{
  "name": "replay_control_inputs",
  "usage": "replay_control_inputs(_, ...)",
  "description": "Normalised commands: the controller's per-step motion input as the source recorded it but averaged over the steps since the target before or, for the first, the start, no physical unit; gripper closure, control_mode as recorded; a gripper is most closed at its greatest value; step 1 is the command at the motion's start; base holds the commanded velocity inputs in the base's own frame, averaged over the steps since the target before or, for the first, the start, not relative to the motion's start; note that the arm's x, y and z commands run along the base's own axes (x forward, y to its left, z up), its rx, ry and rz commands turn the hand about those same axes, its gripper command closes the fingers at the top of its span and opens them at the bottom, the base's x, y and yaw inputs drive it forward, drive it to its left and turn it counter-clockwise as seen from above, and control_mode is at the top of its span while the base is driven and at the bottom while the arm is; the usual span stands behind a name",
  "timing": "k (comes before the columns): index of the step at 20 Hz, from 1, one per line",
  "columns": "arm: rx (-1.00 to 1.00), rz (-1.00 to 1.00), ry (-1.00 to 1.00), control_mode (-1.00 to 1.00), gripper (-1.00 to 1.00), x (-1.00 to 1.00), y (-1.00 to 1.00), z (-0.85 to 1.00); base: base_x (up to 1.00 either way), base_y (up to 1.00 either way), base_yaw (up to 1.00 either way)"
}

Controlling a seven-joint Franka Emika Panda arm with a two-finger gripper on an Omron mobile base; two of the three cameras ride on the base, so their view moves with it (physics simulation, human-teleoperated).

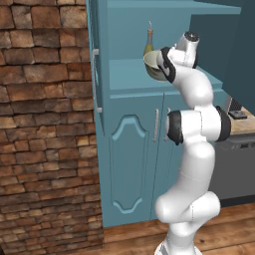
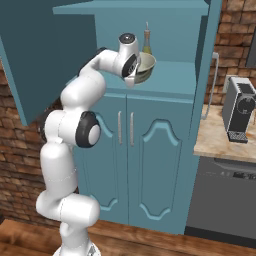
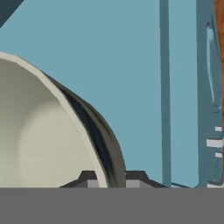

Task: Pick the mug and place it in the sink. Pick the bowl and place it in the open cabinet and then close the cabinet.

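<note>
1. Inside the open upper bay of the tall teal-blue cabinet (image 2: 165,82) we see the gripper (image 3: 109,180), fingers nearly closed, pinching the rim of the wide round bowl (image 3: 39,135), pale grey-green outside and cream inside; one dark finger tip (image 3: 89,178) sits on the cream inner side, the other on the darker outer side.
2. In the hand view we see the bowl rim running between the tips, with flat teal shelf surface beneath and a vertical teal edge to the right.
3. In the right base view we see the bowl (image 2: 145,67) held tilted just over the teal shelf surface; we cannot tell if it touches the shelf.
4. In the left base view we see the bowl (image 1: 153,67) partly hidden by the white wrist, at shelf level.
5. Just behind the bowl we see a slim yellow-green bottle (image 2: 147,40) standing upright at the back of the bay; also seen in the left base view (image 1: 149,42).
6. We see the upper door swung open: a big teal panel (image 2: 45,55) at left in the right base view.
7. Below the shelf we see closed arched-panel double doors (image 2: 127,150) with slim vertical silver handles.
8. To the robot's left we see a brick wall (image 1: 45,124).
9. To the right, well apart, we see a grey coffee machine (image 2: 240,112) on a beige marbled counter (image 2: 215,142), over a dark grey appliance front (image 2: 225,200).
10. We see a wood floor (image 1: 224,229) below.
</note>
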Motion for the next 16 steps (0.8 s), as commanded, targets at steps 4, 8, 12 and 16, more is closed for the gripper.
replay_control_inputs(4, 0.00, 0.00, 0.01, -1.00, -1.00, 0.14, 0.00, 0.00, 0.00, 0.00, 0.00)
replay_control_inputs(8, 0.00, 0.00, 0.00, -1.00, -1.00, 0.10, 0.00, 0.00, 0.00, 0.00, 0.00)
replay_control_inputs(12, 0.00, 0.05, -0.16, -1.00, -1.00, 0.02, 0.00, 0.07, 0.00, 0.00, 0.00)
replay_control_inputs(16, -0.01, 0.02, -0.24, -1.00, -1.00, 0.00, 0.00, 0.09, 0.00, 0.00, 0.00)
